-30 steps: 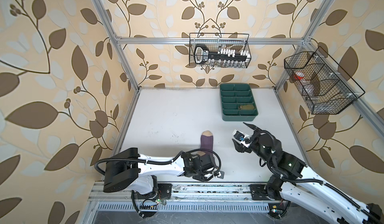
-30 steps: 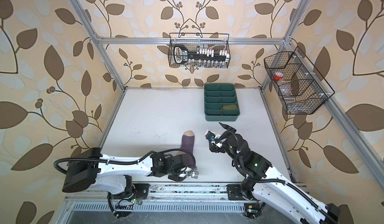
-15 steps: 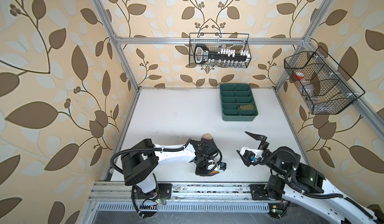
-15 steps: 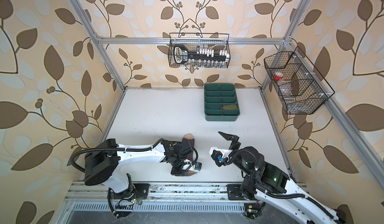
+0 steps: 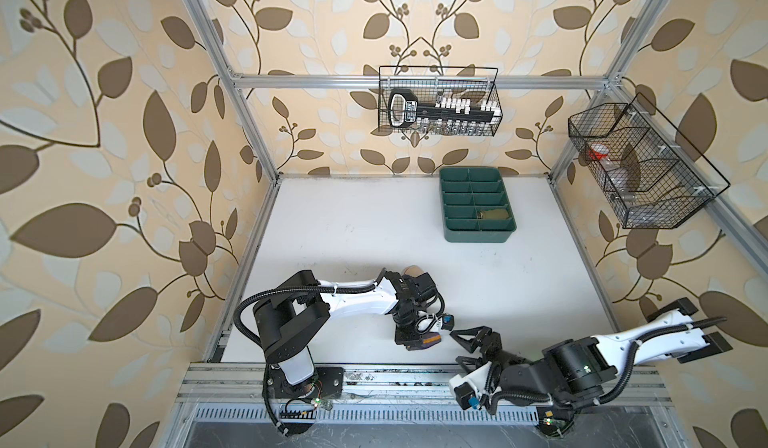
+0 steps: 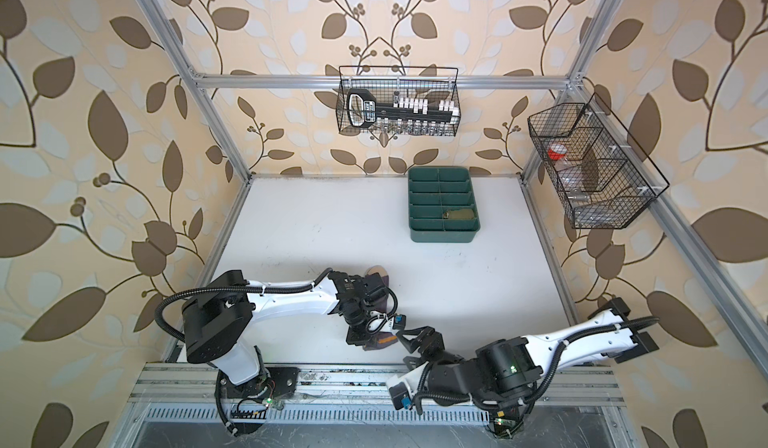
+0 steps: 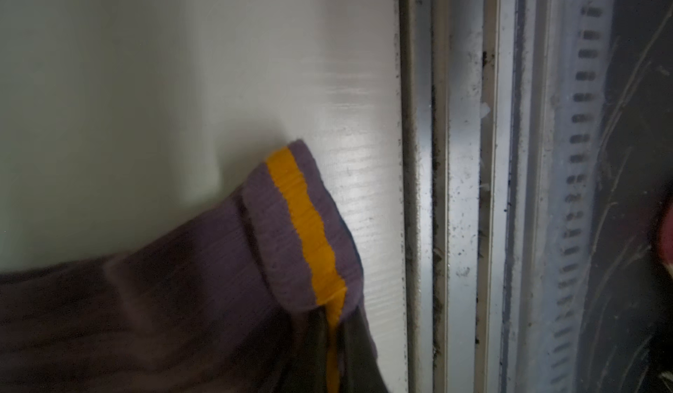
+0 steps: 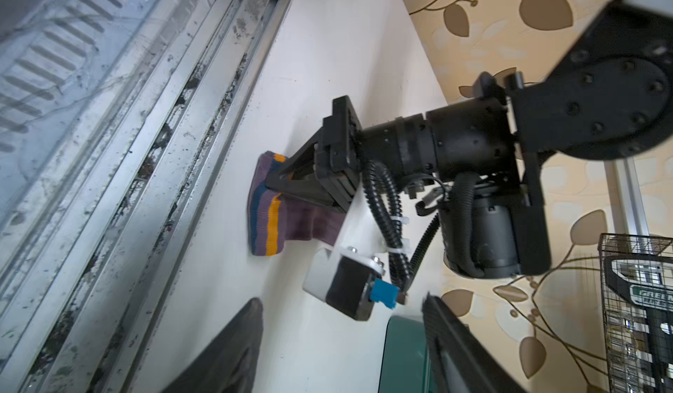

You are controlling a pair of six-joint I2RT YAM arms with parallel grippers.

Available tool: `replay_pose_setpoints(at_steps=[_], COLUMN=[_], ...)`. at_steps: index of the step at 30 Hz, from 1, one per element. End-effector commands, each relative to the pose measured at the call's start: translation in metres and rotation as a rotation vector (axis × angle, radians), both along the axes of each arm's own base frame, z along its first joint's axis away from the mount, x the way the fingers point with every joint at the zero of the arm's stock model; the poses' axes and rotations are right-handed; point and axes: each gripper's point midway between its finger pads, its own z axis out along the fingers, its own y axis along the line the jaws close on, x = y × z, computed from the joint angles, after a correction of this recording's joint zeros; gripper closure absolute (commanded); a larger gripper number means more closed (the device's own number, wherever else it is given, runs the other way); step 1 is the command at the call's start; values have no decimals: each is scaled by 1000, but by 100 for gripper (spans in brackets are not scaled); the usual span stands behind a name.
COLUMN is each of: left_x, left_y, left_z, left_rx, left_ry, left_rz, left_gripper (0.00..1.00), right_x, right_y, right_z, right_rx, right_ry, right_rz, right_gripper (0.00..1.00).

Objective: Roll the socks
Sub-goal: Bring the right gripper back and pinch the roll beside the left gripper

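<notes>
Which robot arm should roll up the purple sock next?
Right. The left gripper is shut on the purple sock at its striped cuff, while the right gripper hangs open and empty beside it.

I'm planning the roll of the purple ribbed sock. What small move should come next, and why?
Probably ease the right gripper in to pinch the free cuff corner of the purple ribbed sock: the left gripper is shut on that cuff, and the right one stands open just beside it.
</notes>
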Motion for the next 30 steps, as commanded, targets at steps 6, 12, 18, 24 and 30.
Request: replay_pose_setpoints(at_steps=[6,12,18,24,30], left_x=[1,1,1,0,0], left_y=[-1,2,2,4,4], left_z=[5,8,9,10,11], left_rx=[-12,-23,-28,-33,-35], left_ry=[18,1,-4,-7,-5], left_rz=[19,20,22,21,18], left_gripper=[100,100,100,100,100], right_x=[-9,26,47,62,75], right_y=[40,49,52,45,36], right_z=[-57,-93,-117,-140,-155], right_rx=[54,8,-10,-72,-146], right_ry=[64,80,103,77,58], right_rz=[-49,-208,-264,-304,-333], right_gripper=[35,36,36,35,39])
